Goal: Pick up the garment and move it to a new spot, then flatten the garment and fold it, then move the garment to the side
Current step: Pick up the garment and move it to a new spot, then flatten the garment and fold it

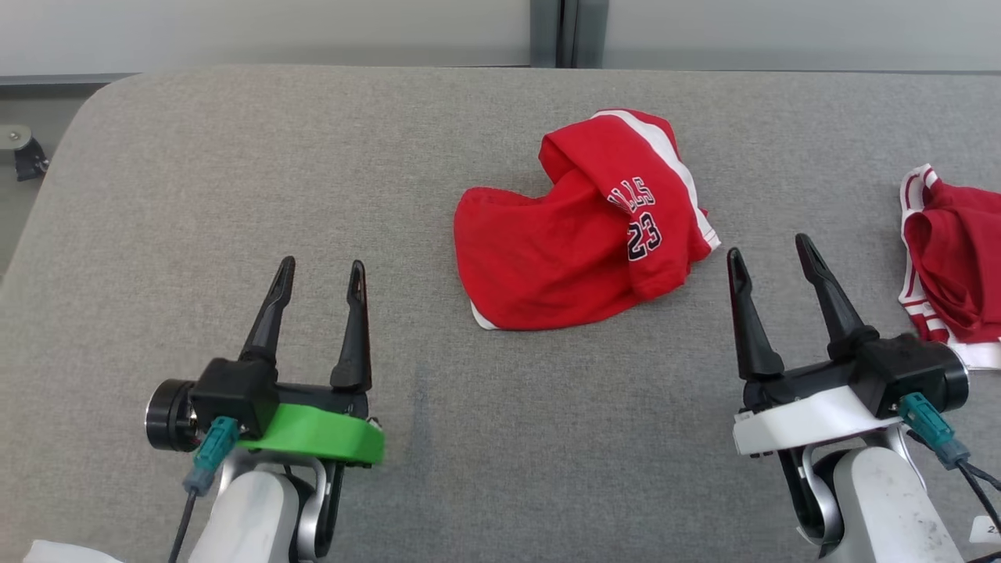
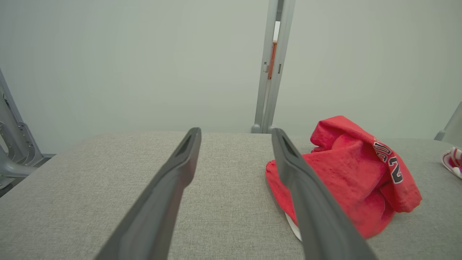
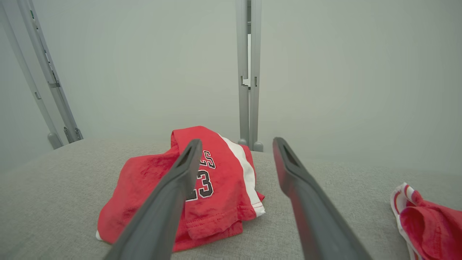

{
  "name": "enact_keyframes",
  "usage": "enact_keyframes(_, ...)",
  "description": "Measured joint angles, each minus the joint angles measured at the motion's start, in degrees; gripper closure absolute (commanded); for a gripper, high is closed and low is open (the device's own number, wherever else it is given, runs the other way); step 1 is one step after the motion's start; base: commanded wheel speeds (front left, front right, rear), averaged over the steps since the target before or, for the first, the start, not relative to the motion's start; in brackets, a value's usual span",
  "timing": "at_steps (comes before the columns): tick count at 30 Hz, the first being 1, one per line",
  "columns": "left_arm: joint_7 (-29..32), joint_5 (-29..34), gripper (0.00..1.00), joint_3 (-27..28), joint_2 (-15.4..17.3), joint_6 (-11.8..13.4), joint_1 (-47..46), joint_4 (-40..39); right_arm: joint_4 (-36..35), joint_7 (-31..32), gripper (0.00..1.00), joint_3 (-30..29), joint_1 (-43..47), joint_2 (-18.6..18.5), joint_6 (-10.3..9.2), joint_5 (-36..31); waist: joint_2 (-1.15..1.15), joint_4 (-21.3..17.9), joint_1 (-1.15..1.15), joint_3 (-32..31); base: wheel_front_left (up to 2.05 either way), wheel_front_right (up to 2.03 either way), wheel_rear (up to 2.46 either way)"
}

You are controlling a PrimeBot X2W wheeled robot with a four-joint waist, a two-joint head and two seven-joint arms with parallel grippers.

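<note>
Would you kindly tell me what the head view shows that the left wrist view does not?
Head view adds: the right gripper, open, beside the red garment, and its number 23 in full. Left wrist view adds: a grey metal frame beyond the table. Both: the open left gripper, that crumpled garment on the grey table, and a second red garment far right.

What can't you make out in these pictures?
- Head view: the first letter of the word above 23 on the garment, lost in a fold.
- Head view: the second garment, cut off by the right edge.
- Left wrist view: the garment's near side, behind a finger of the left gripper.
</note>
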Motion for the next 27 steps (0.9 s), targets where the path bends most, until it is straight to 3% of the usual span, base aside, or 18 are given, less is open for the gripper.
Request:
enact_keyframes(7, 0.0, 4.14, 0.0, 2.75, -2.67, -4.13, 0.35, -0.41, 1.9, 0.0, 0.0, 0.71, 0.02, 0.01, 0.01, -0.97, 0.0, 1.91, 0.0, -0.12, 0.0, 0.0, 0.0)
enact_keyframes(13, 0.0, 5.35, 0.0, 4.32, -4.08, -6.11, 0.94, -0.12, 5.31, -0.01, 0.0, 0.76, -0.62, 0.03, 0.0, -4.53, 0.0, 3.13, 0.0, 0.75, 0.0, 0.0, 0.0)
enact_keyframes(27, 0.01, 4.77, 0.0, 1.77, -5.02, -7.17, -0.57, 1.67, 25.12, 0.0, 0.0, -1.31, -12.19, 0.07, 0.01, -15.04, 0.0, 6.73, 0.0, 5.15, 0.0, 0.0, 0.0)
